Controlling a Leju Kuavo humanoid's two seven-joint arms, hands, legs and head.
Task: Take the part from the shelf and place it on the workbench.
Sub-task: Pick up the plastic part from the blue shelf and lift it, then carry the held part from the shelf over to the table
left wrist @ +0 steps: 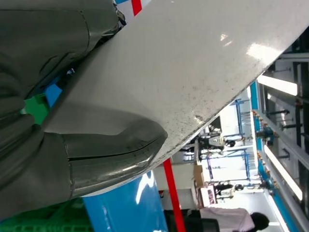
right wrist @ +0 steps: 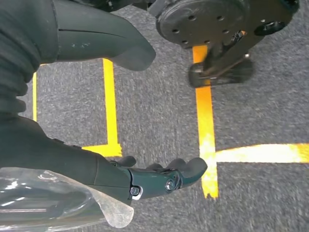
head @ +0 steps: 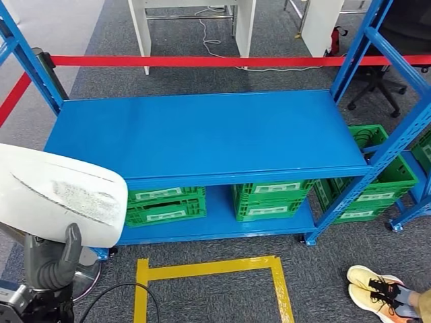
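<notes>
A large white curved panel, the part (head: 60,192), is held up at the lower left of the head view, in front of the blue shelf (head: 203,134). My left hand (head: 53,259) grips it from below, thumb pressed on its face. In the left wrist view the thumb (left wrist: 109,157) lies against the white part (left wrist: 196,63). My right hand (right wrist: 109,101) hangs over the grey carpet with thumb and fingers (right wrist: 171,176) apart and nothing between them.
The blue shelf top is bare. Green crates (head: 165,205) sit on its lower level, and more (head: 376,182) stand at the right. Red barrier tape (head: 203,62) runs behind. Yellow floor tape (head: 213,269) marks a square. A person's shoes (head: 378,289) show at lower right.
</notes>
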